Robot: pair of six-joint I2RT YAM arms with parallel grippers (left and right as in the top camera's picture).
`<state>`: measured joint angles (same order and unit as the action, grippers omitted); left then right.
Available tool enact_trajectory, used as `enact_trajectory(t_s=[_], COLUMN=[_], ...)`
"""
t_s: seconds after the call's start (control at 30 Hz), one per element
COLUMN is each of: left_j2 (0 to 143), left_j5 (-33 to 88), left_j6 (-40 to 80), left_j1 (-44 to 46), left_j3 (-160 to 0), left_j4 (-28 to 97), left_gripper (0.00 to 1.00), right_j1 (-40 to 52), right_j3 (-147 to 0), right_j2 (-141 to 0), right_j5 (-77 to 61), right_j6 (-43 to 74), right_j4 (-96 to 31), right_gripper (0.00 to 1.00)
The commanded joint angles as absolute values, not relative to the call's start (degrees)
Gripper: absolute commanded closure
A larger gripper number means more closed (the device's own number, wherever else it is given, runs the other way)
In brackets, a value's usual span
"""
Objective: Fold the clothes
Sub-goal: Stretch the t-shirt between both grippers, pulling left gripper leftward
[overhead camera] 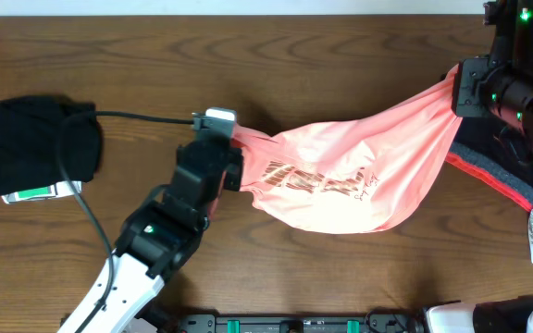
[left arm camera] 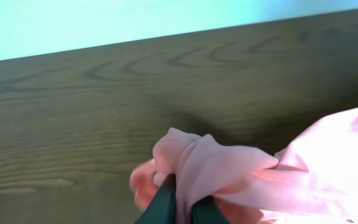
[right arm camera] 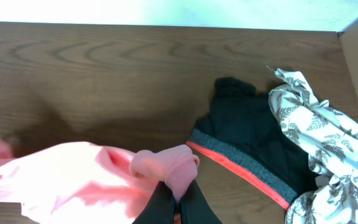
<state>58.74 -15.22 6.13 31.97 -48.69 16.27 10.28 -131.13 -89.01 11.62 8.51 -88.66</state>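
Table (overhead camera: 155, 55) lay beneath one salmon-pink T-shirt (overhead camera: 359, 176), stretched from centre toward 2 o'clock, left gripper (overhead camera: 232, 139) and right gripper (overhead camera: 458, 85) each clamped on one end; one black garment (overhead camera: 40, 143) lay at 9 o'clock, one red-trimmed dark garment (overhead camera: 498, 171) at 3.

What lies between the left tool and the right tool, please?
In the overhead view, the salmon-pink T-shirt spans the whole stretch, pinched by the left tool at one end and the right tool at the other.
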Motion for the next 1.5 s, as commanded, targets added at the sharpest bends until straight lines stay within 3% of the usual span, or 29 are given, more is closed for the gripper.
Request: enact_trajectory(t_s=[0.0, 0.37, 0.63, 0.93, 1.47], left_j2=[55.96, 50.43, 49.25, 43.18, 36.42], left_j5=[-16.16, -16.14, -16.84, -24.05, -24.38], left_j6=[5.63, 5.63, 5.61, 5.67, 7.81], left_j1=[30.02, 22.74, 22.24, 22.24, 22.24], left_j3=[-49.84, -64.25, -71.4, -72.73, -72.75], left_j4=[16.71, 27.59, 32.82, 34.89, 36.62], left_gripper=[0.94, 0.94, 0.94, 0.94, 0.94], right_j1=[9.91, 9.91, 9.91, 9.91, 9.91], right_j3=[-131.13, -131.15, -131.15, -131.15, -131.15], right_j2=[-88.36, -81.36, -77.17, -73.43, -72.62], right_j5=[12.67, 15.66, 17.39, 23.0, 28.1], right_j6=[8.1, 12.01, 11.97, 11.92, 11.07], right_j4=[-88.05, -86.61, -87.24, -84.23, -83.2], right_gripper=[0.99, 0.99, 0.99, 0.99, 0.99])
